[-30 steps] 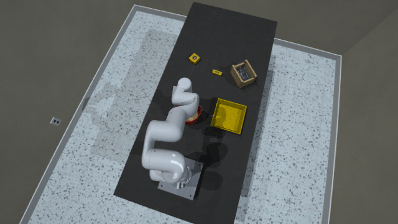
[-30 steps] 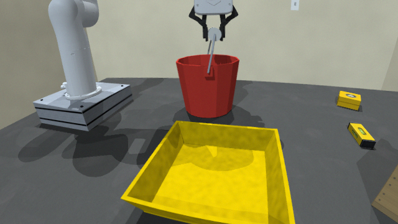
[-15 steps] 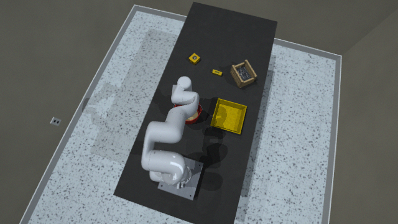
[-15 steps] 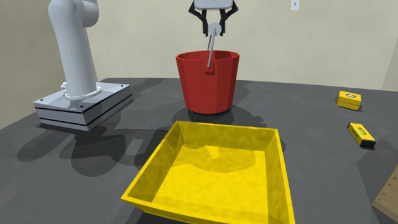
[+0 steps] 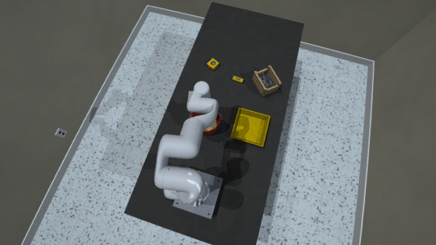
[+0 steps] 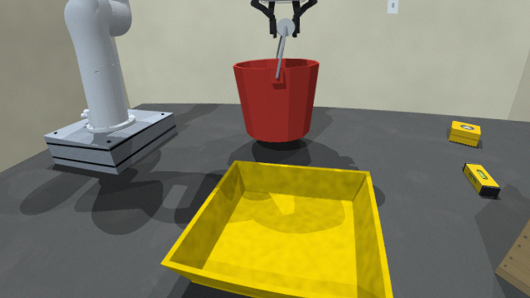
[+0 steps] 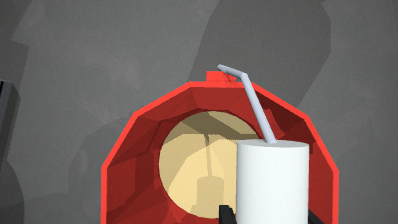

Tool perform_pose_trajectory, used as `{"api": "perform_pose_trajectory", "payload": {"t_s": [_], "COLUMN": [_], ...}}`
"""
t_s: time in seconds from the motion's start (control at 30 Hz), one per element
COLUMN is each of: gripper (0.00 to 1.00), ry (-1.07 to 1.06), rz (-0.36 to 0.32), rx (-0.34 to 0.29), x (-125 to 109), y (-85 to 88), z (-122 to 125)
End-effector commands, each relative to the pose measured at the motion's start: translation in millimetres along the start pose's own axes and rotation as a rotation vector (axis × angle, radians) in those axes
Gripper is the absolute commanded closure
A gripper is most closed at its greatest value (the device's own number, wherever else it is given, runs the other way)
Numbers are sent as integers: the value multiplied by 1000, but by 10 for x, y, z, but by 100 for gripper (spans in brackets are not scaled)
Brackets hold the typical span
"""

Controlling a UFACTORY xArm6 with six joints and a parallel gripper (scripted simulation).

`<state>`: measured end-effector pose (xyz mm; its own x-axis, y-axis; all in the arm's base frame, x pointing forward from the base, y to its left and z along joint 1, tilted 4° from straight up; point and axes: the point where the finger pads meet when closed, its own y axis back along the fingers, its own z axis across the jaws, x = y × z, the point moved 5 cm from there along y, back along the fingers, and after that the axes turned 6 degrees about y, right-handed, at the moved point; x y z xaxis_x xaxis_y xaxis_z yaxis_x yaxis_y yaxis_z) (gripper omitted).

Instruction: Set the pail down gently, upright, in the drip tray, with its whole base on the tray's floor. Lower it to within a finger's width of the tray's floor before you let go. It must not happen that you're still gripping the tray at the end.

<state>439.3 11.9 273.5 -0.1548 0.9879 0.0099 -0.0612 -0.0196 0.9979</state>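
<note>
The red pail (image 6: 277, 99) hangs upright from its grey wire handle (image 6: 281, 51). My gripper (image 6: 285, 28) is shut on the handle's white grip at the top of the frame. The pail's base hovers a little above the dark table, behind the yellow drip tray (image 6: 286, 232), which is empty. In the overhead view the pail (image 5: 212, 125) is mostly hidden under my arm, left of the tray (image 5: 251, 126). The wrist view looks down into the pail (image 7: 215, 160), with its tan floor and the white grip (image 7: 272, 180) in front.
The arm's base (image 6: 109, 138) stands at the left. Two small yellow boxes (image 6: 464, 133) (image 6: 481, 179) lie at the right. A wooden crate (image 5: 266, 80) with dark parts sits at the far end of the table, past the tray.
</note>
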Motion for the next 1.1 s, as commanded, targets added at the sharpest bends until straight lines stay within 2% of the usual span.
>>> {"api": "perform_pose_trajectory", "payload": {"t_s": [0.0, 0.63, 1.07], "gripper": [100, 100, 100], "ry": [0, 0, 0], "rz": [-1, -1, -1], "rx": [-6, -6, -6], "x": [-1, -1, -1], "y": [109, 395, 504], "z": [12, 11, 10]}}
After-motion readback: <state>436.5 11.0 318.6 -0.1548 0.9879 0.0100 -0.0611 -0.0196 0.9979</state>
